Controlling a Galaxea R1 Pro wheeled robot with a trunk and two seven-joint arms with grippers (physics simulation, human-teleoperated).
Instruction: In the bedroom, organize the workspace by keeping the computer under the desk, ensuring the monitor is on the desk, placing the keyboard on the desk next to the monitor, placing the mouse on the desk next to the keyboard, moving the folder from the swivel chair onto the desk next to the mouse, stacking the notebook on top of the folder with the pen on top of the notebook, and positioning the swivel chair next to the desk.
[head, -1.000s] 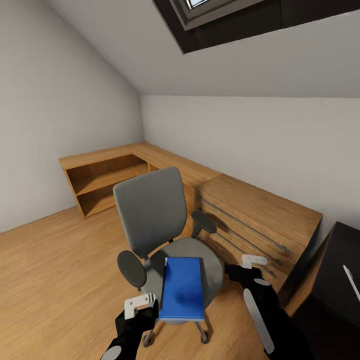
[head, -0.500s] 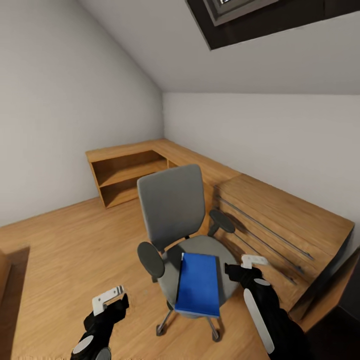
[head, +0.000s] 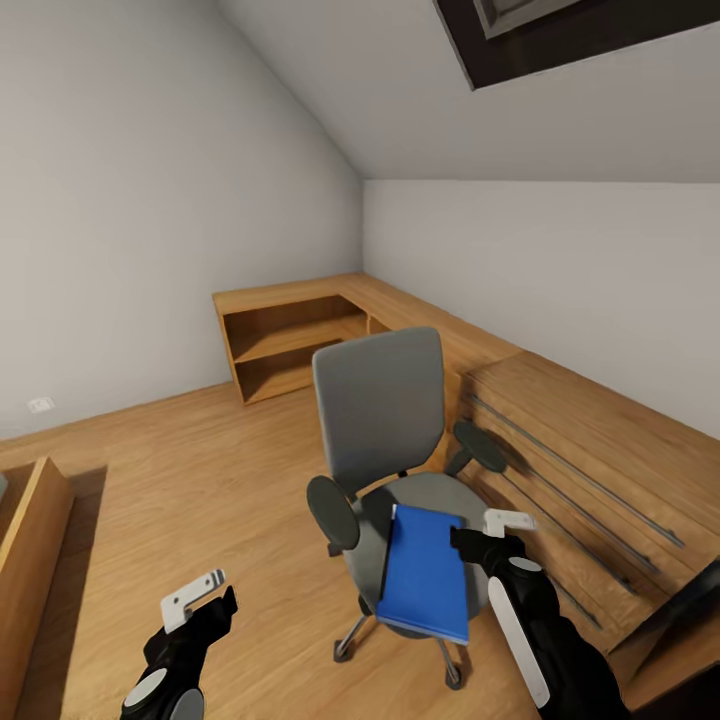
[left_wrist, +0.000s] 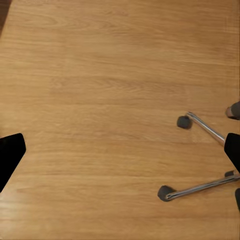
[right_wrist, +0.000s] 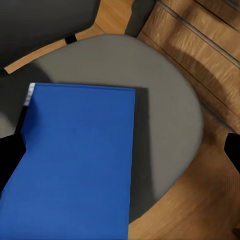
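Your left gripper (head: 195, 592) has swung away from the blue folder (head: 427, 572), which lies on the swivel chair (head: 385, 440) seat; the right gripper (head: 508, 521) hovers beside it. Both spread, 0 grasps yet.

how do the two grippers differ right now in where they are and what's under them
The right gripper hangs beside the blue folder on the swivel chair seat; the left gripper hangs off to the chair's side. In its wrist view the right one looks down on folder and seat, the left one on bare wood floor and chrome chair legs. Both are open and hold nothing.
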